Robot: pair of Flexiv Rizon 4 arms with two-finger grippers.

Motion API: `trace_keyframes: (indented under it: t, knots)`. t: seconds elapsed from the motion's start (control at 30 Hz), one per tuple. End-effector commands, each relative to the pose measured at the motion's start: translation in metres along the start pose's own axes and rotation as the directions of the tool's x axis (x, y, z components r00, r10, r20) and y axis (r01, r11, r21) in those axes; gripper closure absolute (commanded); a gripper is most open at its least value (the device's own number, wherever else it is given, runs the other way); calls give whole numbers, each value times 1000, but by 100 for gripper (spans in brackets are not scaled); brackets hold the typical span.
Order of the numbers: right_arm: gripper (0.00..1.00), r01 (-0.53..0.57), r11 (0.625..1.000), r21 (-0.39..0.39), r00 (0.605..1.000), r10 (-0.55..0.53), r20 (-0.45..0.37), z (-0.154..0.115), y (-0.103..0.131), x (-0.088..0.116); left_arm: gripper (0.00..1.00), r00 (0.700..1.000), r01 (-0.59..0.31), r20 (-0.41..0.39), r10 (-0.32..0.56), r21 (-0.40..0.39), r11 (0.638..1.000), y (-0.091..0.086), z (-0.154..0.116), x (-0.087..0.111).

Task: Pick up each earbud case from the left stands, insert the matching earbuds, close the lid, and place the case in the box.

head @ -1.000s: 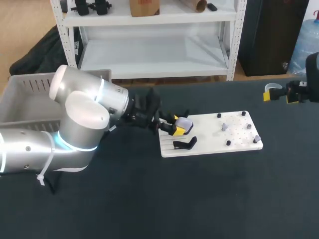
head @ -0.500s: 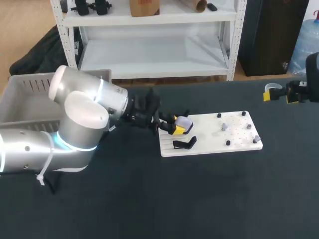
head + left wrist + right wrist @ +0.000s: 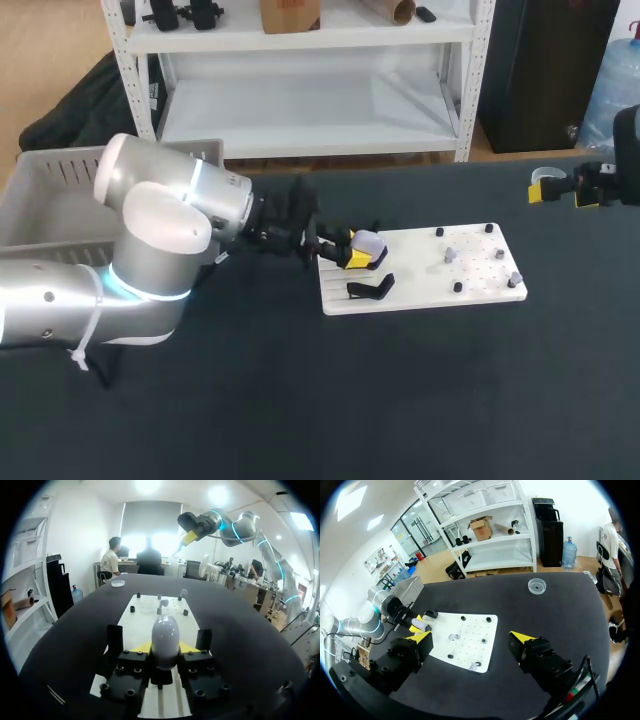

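My left end effector (image 3: 166, 648) is clamped on the earbud case (image 3: 368, 243): in the left wrist view the two yellow tips sit against its sides, one on each, and the pale, rounded case stands upright between them with its top above the tips. From the head view the case is at the left end of the white board (image 3: 420, 275), over the far corner of that end; I cannot tell whether it rests on the board or is held just clear of it. A black stand (image 3: 371, 289) sits on the same end of the board, just beside the case on the side nearer to me and apart from it. Farther along the board, toward its right end, lie a few small pale pieces (image 3: 450, 255) and small dark pieces (image 3: 458, 287), too small to make out. The board lies flat on the dark surface (image 3: 400, 400). The grey box (image 3: 45, 200) sits at the far left of the surface, behind my left arm and well apart from the board. My right end effector (image 3: 470, 638) hangs over the far right of the surface, well away from the board, with its fingers spread wide and nothing between them. A small clear dish (image 3: 536, 585) rests on the surface ahead of it, near the far edge.
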State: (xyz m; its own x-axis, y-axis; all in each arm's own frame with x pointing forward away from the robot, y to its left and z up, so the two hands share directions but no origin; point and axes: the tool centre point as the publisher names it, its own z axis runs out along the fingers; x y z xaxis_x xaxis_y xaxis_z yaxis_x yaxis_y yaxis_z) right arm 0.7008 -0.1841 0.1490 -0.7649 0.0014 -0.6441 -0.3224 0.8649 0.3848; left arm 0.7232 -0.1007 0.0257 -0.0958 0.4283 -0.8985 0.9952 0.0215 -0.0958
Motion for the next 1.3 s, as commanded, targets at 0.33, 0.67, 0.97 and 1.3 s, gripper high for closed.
trace_keyframes:
  t: [0.33,0.67,0.97,1.3]
  knots:
    - [0,1,1000,0,1000,-1,-1,0,0,0,100,999,-31,24,33,-87,996,-18,-30,-41]
    - [0,52,999,-12,998,-53,-42,15,34,7,100,999,-51,-24,47,-198,979,-10,-24,-74]
    - [0,117,990,-75,989,-124,-84,38,86,16,100,996,-92,2,94,-188,978,-6,-13,-94]
    - [0,150,978,-143,977,-169,-133,58,113,22,100,992,-128,-33,124,-157,979,-6,6,-101]
